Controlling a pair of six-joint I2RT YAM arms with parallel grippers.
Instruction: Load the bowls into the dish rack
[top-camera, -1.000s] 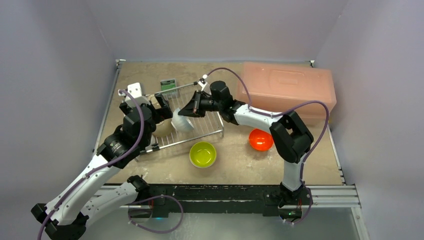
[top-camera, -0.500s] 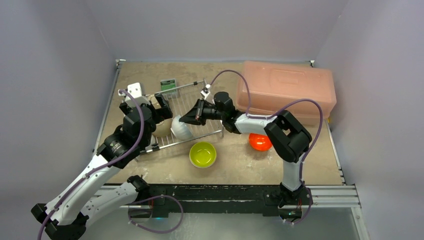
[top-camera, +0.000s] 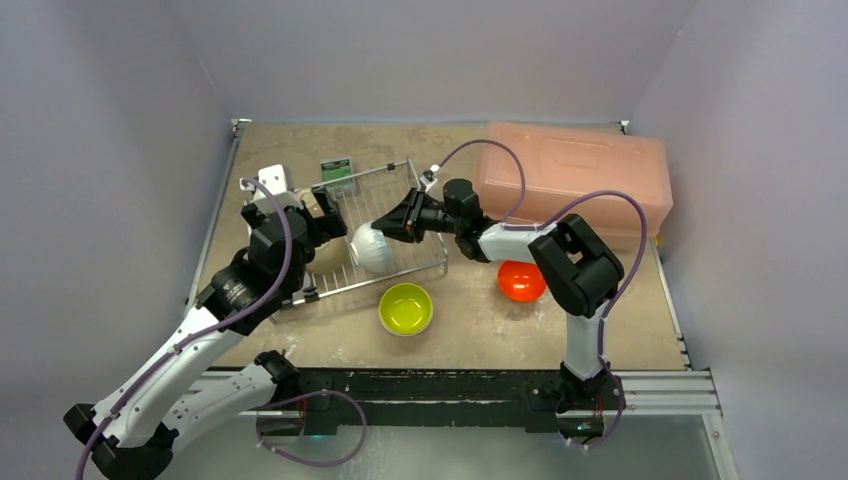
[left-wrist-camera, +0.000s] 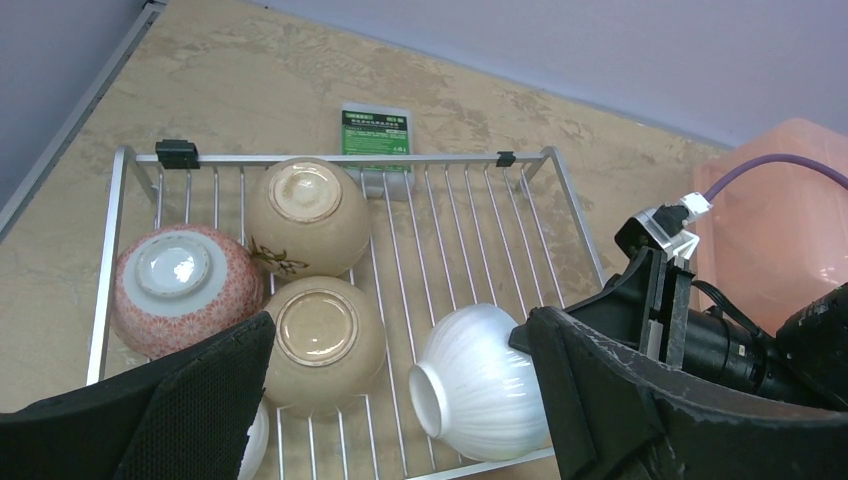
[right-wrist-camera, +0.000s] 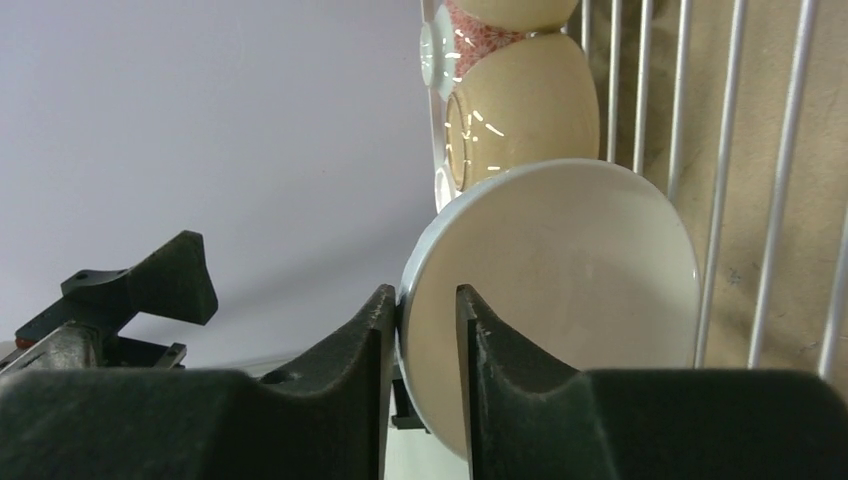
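The silver wire dish rack (left-wrist-camera: 330, 157) holds two beige bowls (left-wrist-camera: 305, 215) (left-wrist-camera: 320, 335) and a red-patterned bowl (left-wrist-camera: 175, 285), all upside down. A white ribbed bowl (left-wrist-camera: 480, 385) lies on its side at the rack's near right corner (top-camera: 372, 247). My right gripper (right-wrist-camera: 425, 300) straddles its rim (right-wrist-camera: 560, 270), one finger outside and one inside, with a small gap showing at the inner finger. My left gripper (left-wrist-camera: 395, 340) hangs wide open above the rack and holds nothing. A lime-green bowl (top-camera: 406, 308) and an orange bowl (top-camera: 521, 280) stand on the table.
A pink translucent box (top-camera: 570, 175) fills the back right. A green card (left-wrist-camera: 375, 130) lies just behind the rack. Part of another white bowl (left-wrist-camera: 255, 440) shows under my left finger.
My right arm has carried the white bowl down and toward the rack's near right corner, where it now lies on the wires. Its jaws have eased apart. The left arm has stayed still.
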